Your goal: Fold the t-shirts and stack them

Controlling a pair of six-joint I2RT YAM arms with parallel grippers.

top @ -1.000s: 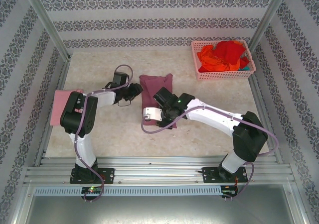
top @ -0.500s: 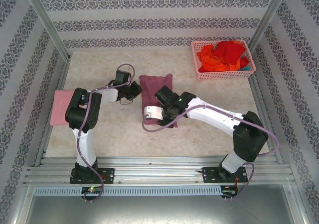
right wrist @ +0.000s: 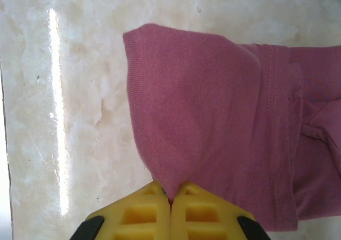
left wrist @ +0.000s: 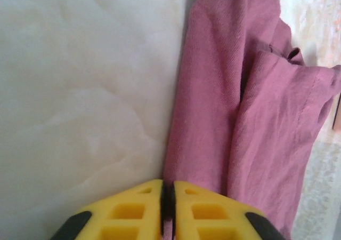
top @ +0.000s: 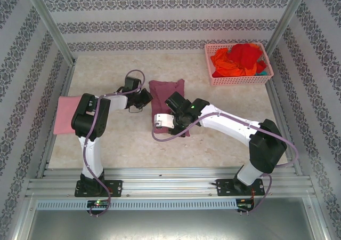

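Note:
A dusty mauve t-shirt (top: 166, 90) lies folded into a narrow strip at mid-table. My left gripper (top: 147, 97) is at its left edge. In the left wrist view the yellow jaws of that gripper (left wrist: 168, 184) are pressed together where the mauve t-shirt's (left wrist: 224, 117) edge meets them. My right gripper (top: 178, 127) is at the strip's near end. Its jaws (right wrist: 170, 190) are shut on a pinched-up fold of the mauve t-shirt (right wrist: 224, 117). A light pink t-shirt (top: 65, 114) lies flat at the left edge, partly under my left arm. Red and orange t-shirts (top: 241, 58) are heaped in the basket.
The pink lattice basket (top: 238, 80) stands at the back right corner. Metal frame posts and patterned walls close in the marble table (top: 224, 106) on three sides. Bare tabletop lies right of the mauve shirt and in front of it.
My left gripper has closed at the mauve shirt's left edge, and the left arm has drawn in a little, uncovering more of the pink shirt. The right arm has held still.

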